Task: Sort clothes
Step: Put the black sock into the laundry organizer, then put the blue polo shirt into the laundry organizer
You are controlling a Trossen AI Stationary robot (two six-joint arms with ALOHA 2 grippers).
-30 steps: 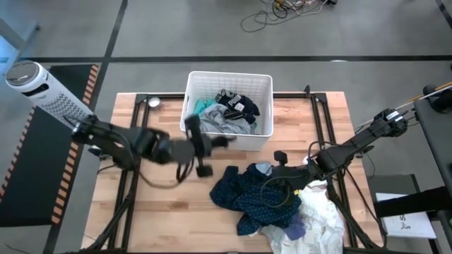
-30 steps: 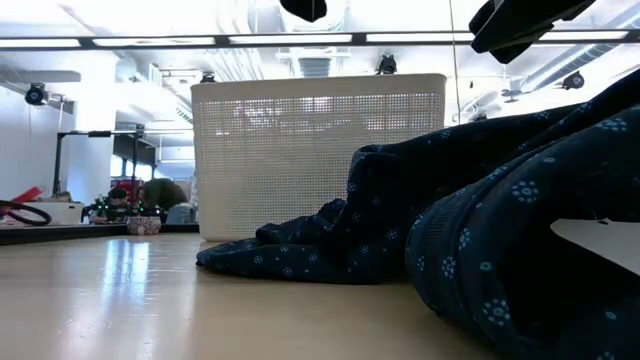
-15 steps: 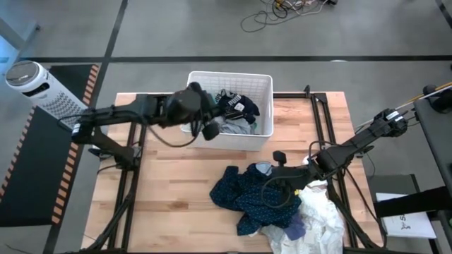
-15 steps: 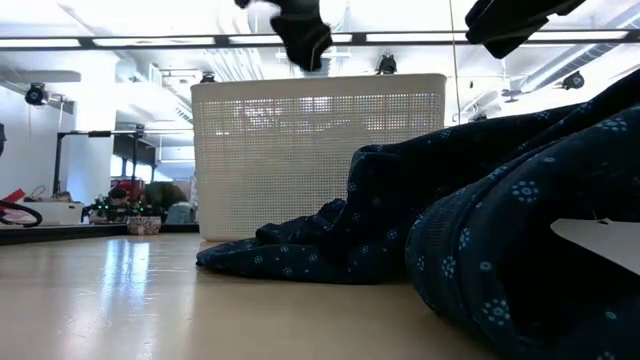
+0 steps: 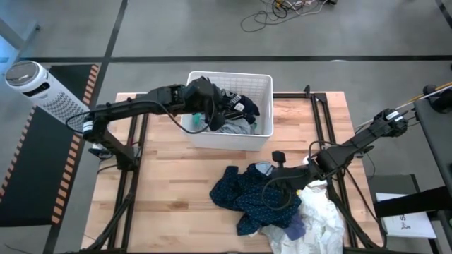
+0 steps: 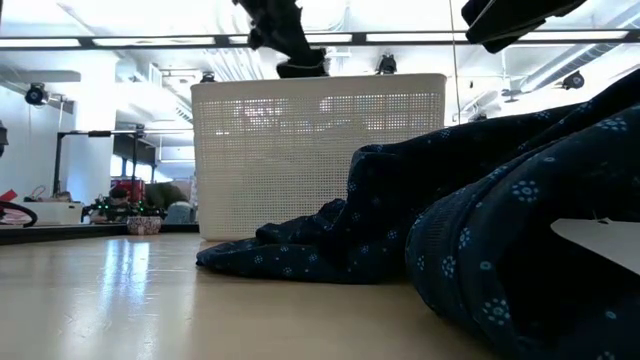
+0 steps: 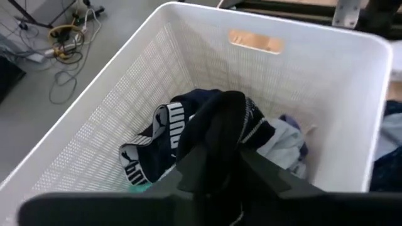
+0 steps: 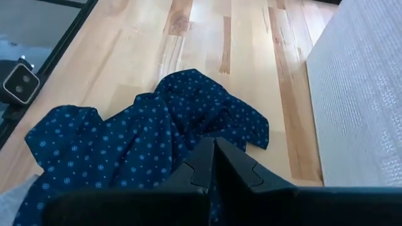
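While we sort:
Bench: we see a dark blue patterned garment and white pieces left.
Basket: navy printed garment and grey inside.
Left pincer: over basket, parting around a dark garment.
Right pincer: together, above the patterned garment.

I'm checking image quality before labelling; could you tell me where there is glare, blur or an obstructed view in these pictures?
Low view: ceiling lights reflect off the table, and the dark blue patterned garment looms close, filling the right side. Left wrist view: the left tool and the dark cloth draped on it mask part of the white basket. High view: evenly lit, no strong glare.
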